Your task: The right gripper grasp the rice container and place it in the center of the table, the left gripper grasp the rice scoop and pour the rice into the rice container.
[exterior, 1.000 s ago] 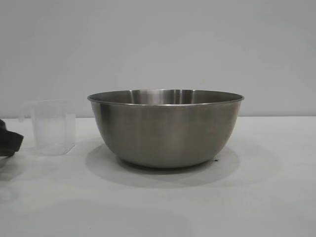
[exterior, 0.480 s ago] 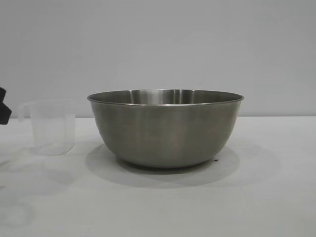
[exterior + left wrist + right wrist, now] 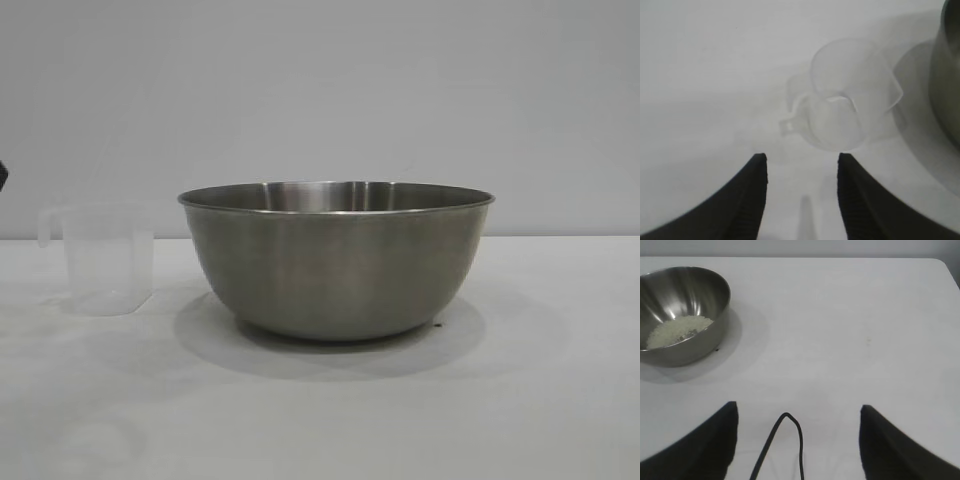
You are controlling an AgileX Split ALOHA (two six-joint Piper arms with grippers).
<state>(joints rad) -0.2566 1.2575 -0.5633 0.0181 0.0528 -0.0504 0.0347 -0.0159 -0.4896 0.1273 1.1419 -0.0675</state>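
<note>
The rice container [image 3: 335,260], a big steel bowl, stands in the middle of the white table [image 3: 520,400]. In the right wrist view the rice container [image 3: 690,290] holds a small heap of rice [image 3: 677,331]. The rice scoop [image 3: 105,258], a clear cup, stands upright just left of the bowl and looks empty. My left gripper [image 3: 802,157] hangs open a little way back from the rice scoop [image 3: 850,95], with nothing between its fingers. Only a black sliver of it shows at the exterior view's left edge. My right gripper [image 3: 798,406] is open over bare table, far from the bowl.
A thin black cable [image 3: 785,440] loops between the right gripper's fingers. The bowl's wall [image 3: 947,75] is close beside the cup in the left wrist view. A plain grey wall stands behind the table.
The left gripper has risen and drawn back to the left, almost leaving the exterior view. The cup and the bowl have stayed where they stood.
</note>
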